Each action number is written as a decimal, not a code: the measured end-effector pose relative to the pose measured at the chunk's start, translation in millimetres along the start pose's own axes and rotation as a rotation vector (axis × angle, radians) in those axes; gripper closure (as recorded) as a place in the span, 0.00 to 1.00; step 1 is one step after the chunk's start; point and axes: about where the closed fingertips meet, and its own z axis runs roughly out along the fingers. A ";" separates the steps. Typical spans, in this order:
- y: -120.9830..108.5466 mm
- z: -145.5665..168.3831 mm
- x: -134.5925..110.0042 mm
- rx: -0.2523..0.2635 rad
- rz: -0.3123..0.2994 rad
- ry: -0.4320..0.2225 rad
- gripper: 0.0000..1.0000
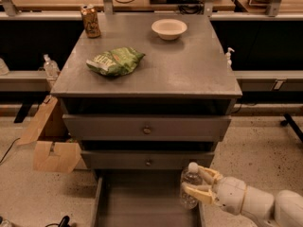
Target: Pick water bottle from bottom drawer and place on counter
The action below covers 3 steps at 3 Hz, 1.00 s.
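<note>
Low down, clamps the water bottle (189, 178) mid-body between the two fingers of the gripper (193, 181). Holds it near upright, white cap on top, long axis vertical. Sits at the right side of the open bottom drawer (142, 198), well below the counter (189, 72) with green chip bag (115, 61), white bowl (169, 28) and printed can (90, 21).

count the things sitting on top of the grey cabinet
3: a drink can at the back left, a white bowl at the back, a green snack bag front left. The gripper holds the water bottle over the right of the bottom drawer.
</note>
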 end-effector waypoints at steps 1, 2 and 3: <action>8.8 -54.6 -95.4 0.105 -0.036 0.016 1.00; 2.4 -78.7 -157.5 0.183 -0.070 0.015 1.00; -16.8 -83.5 -199.4 0.282 -0.100 -0.027 1.00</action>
